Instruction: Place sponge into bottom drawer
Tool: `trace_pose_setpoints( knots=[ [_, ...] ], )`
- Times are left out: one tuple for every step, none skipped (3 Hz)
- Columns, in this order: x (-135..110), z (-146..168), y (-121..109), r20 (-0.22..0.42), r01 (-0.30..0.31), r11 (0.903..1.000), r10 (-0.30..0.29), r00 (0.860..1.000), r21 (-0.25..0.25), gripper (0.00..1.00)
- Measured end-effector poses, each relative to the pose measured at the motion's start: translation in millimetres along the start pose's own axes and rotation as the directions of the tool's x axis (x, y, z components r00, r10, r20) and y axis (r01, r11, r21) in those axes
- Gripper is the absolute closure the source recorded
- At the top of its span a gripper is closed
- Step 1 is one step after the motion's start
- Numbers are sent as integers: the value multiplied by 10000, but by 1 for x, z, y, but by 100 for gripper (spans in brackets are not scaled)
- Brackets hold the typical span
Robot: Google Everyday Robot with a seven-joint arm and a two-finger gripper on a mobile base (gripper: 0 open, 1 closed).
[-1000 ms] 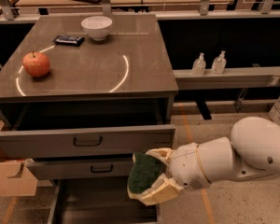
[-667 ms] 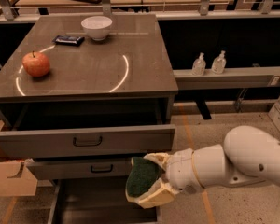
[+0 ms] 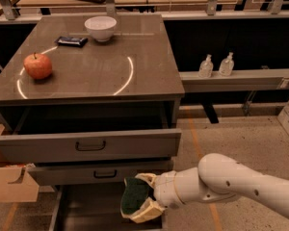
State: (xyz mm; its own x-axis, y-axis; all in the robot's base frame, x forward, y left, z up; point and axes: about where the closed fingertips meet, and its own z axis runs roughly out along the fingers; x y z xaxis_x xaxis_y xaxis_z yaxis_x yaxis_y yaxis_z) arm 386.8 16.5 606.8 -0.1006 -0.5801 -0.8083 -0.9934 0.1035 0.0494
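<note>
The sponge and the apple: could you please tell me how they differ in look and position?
The sponge is dark green with a flat face; the apple is red and round. The sponge is clamped in the gripper, low at the open bottom drawer; the apple rests free on the tabletop. Both are small.

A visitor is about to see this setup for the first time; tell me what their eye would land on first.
The white arm reaching in from the lower right stands out first, its end effector clamped on a dark green sponge held over the open bottom drawer. After that, the red apple at the left of the grey tabletop and the white bowl near its back edge.
</note>
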Motion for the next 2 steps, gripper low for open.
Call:
trace_pose_setpoints(
  knots=[
    [38, 38, -6, -48, 309, 9995, -309, 9995, 20, 100],
    [83, 89, -20, -423, 496, 9984, -484, 9979, 255, 100]
  ],
)
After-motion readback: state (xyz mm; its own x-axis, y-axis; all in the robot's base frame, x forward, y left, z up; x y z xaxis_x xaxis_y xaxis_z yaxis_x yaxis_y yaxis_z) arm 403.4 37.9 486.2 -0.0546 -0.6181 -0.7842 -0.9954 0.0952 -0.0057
